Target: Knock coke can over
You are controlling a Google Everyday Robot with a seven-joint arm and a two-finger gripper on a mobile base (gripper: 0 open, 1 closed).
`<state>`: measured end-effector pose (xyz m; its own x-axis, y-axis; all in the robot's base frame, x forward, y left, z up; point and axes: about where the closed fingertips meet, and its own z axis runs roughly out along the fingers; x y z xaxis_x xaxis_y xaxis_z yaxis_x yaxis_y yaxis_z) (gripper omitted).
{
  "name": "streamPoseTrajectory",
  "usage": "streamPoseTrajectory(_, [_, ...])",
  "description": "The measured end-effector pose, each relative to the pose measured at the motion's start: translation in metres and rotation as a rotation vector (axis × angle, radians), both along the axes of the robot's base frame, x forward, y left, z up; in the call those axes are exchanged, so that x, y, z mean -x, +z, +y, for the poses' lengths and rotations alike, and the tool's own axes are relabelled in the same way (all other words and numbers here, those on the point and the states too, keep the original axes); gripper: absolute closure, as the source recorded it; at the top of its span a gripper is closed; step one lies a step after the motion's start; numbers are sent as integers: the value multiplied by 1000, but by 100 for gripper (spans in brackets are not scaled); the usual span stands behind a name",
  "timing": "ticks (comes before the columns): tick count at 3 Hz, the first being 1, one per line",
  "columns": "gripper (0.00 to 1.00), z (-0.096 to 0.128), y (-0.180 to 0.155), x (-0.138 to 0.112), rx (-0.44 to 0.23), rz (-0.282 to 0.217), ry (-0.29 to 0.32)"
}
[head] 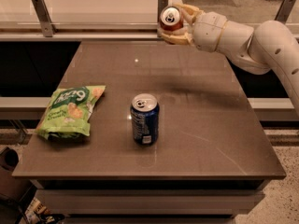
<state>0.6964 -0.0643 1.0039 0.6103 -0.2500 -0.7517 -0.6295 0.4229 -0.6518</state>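
Note:
The coke can [171,18], red-orange with a silver top, is held in the air above the far edge of the brown table [205,120]. It is tilted, its top facing the camera. My gripper [176,23] is shut on the coke can, one finger above it and one below. The white arm [247,41] reaches in from the right. Most of the can's side is hidden by the fingers.
A dark blue can [144,119] stands upright near the table's middle. A green snack bag [71,110] lies at the left. A glass rail with metal posts [41,14] runs behind the table's far edge.

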Motion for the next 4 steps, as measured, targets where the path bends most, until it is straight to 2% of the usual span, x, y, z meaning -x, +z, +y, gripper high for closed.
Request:
streamPoseTrajectory(1, [100,-2,4,10,45,-135,-22])
streamPoseTrajectory(2, [100,0,6,12,59,-169,-22])
streamPoseTrajectory(3, [100,1,6,12,59,-170,-22])
streamPoseTrajectory(4, [100,3,7,16,73,-245,-15])
